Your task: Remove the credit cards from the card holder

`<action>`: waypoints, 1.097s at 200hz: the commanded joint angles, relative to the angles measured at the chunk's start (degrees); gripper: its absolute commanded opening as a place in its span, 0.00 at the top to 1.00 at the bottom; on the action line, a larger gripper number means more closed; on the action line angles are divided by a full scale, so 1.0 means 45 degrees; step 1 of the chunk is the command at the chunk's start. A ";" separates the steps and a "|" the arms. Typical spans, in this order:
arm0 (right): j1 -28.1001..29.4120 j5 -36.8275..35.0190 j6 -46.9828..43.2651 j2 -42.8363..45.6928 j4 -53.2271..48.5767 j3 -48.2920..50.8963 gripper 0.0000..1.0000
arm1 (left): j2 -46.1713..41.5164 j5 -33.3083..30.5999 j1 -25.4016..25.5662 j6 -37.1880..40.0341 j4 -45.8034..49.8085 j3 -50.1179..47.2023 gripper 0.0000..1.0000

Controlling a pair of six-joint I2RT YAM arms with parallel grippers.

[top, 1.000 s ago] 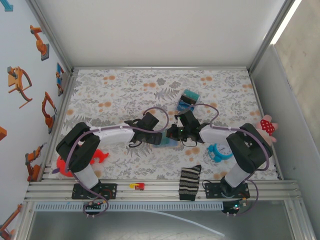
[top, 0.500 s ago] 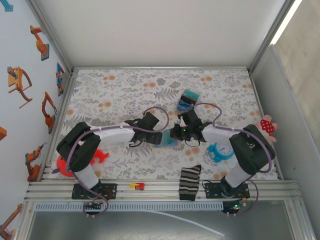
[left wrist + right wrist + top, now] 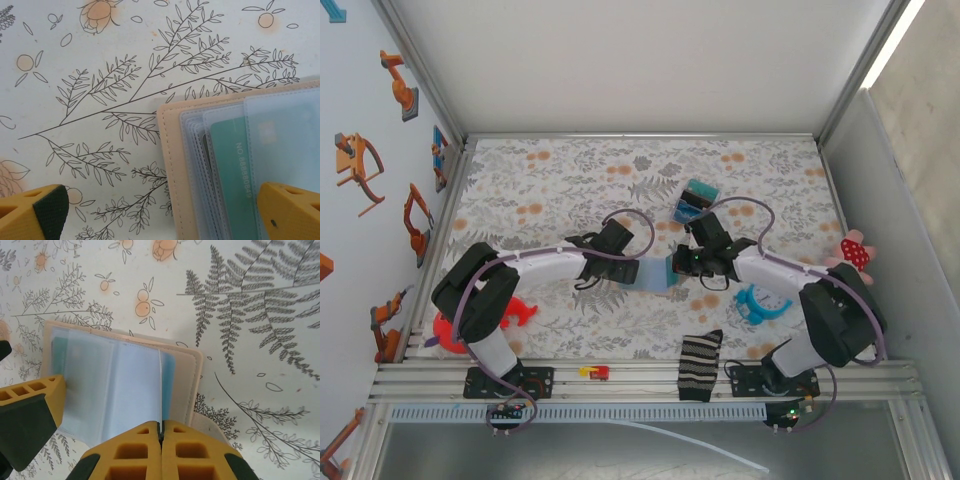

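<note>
Tan on the outside and light blue inside, the card holder point(image 3: 655, 272) lies open on the flowery worktop point(image 3: 570, 190). It is a bit toward 6 o'clock from the middle, right between the two arms.

The right end effector point(image 3: 160, 437) comes in from the holder's 3 o'clock side. Its fingers are squeezed tight together, and a thin clear page point(image 3: 160, 385) of the holder is pinched between them. I think it lifts that page so the pockets open up and the cards are easy to reach.

The left end effector point(image 3: 161, 205) sits at the holder's 9 o'clock side. It is spread as wide as it goes and has nothing in it. One finger is over the bare worktop and the other is over the clear pockets, so the tan edge runs between them. A green card point(image 3: 232, 170) with numbers on it peeks out of a pocket there. My guess is that the left one is placed to grab that card.

No card is out yet. A blue and black block point(image 3: 697, 198) rests near the holder's 1 o'clock.
</note>
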State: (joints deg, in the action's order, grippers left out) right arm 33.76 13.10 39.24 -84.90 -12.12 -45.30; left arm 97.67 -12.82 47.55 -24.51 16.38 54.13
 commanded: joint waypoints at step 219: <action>-0.1824 -0.5223 -1.2691 -0.4118 -0.3459 -0.9221 1.00 | -0.5167 -0.1624 -0.0297 -0.0451 0.1011 -0.1246 0.03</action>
State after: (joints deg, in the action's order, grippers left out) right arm 27.22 -13.30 -10.90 -101.86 -29.30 -83.42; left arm 75.92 -18.48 46.78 -25.26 20.23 49.58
